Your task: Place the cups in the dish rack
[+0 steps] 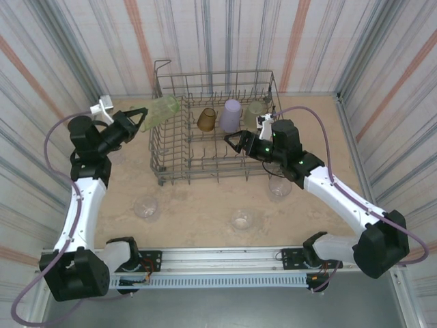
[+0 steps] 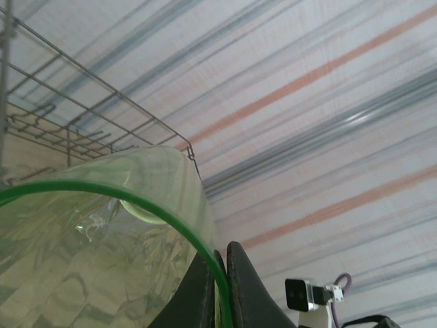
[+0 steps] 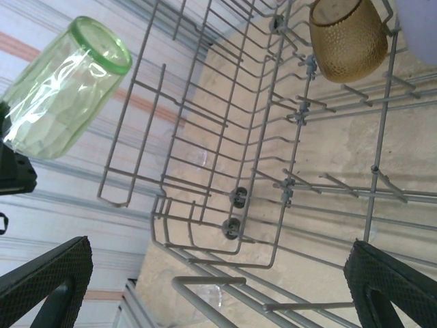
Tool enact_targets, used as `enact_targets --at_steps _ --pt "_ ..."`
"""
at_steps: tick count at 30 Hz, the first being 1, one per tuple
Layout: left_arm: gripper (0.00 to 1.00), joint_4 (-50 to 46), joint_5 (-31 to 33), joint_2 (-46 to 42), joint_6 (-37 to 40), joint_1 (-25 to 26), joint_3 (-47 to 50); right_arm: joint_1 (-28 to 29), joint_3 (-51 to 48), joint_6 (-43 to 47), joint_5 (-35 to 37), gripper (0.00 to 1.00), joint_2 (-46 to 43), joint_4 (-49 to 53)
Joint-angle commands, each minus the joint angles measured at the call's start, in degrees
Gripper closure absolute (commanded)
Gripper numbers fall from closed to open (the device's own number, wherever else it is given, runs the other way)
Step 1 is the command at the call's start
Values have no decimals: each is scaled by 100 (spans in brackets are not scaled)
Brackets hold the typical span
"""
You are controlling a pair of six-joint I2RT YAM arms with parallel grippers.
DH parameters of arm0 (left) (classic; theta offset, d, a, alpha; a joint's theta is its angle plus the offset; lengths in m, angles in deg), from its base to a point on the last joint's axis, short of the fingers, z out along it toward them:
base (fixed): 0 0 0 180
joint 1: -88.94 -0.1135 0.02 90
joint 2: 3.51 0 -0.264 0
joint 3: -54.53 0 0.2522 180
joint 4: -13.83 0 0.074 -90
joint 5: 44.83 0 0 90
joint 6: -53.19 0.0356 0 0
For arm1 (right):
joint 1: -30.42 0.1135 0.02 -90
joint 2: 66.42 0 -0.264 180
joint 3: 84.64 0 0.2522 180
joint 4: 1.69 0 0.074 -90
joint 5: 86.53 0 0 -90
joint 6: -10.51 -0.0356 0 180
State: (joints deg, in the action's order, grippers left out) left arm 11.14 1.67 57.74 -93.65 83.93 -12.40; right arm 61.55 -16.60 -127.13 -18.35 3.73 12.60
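My left gripper [image 1: 140, 116] is shut on the rim of a yellow-green cup [image 1: 162, 108], which it holds tilted at the rear left edge of the dish rack [image 1: 171, 164]. Up close, its fingers [image 2: 246, 287] pinch the green rim of the cup [image 2: 95, 253]. Inside the rack are an amber cup [image 1: 206, 119], a lavender cup [image 1: 231, 115] and a pale cup [image 1: 255, 109]. My right gripper [image 1: 235, 142] hangs open over the rack's right middle, nothing between its fingers [image 3: 48, 280]. Its view shows the held cup [image 3: 65, 96], the amber cup [image 3: 348, 34] and the rack's wires [image 3: 259, 171].
Three clear cups stand on the table in front of the rack: one at the left [image 1: 146, 207], one in the middle [image 1: 244, 219], one under my right arm [image 1: 278, 184]. Striped walls close in the table on three sides.
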Motion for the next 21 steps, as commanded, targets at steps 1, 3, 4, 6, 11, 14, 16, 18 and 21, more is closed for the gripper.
enact_targets --at_steps 1,3,4,6,11,14,16,18,21 --pt "100 552 -87 88 120 316 -71 20 -119 -231 -220 1 11 -409" --pt "100 666 -69 165 140 544 -71 24 -175 -282 -236 1 3 -579" --pt "100 704 -70 206 152 633 -84 24 -203 -306 -241 1 -1 -662" --pt "100 782 -39 292 181 812 -81 9 -237 -338 -247 1 7 -787" --pt "100 1105 13 526 174 1209 -45 -109 -301 -583 -532 1 135 -1298" --pt "100 1305 24 653 164 1391 -28 -214 -405 -840 -707 1 214 -1746" --pt "100 1521 44 740 76 1507 31 -276 -448 -1005 -792 1 269 -1993" --pt "100 1827 11 853 -49 1610 90 -322 -462 -1114 -879 1 344 -2234" --pt "100 2342 -68 979 -286 1705 196 -361 -476 -1307 -969 1 447 -2532"
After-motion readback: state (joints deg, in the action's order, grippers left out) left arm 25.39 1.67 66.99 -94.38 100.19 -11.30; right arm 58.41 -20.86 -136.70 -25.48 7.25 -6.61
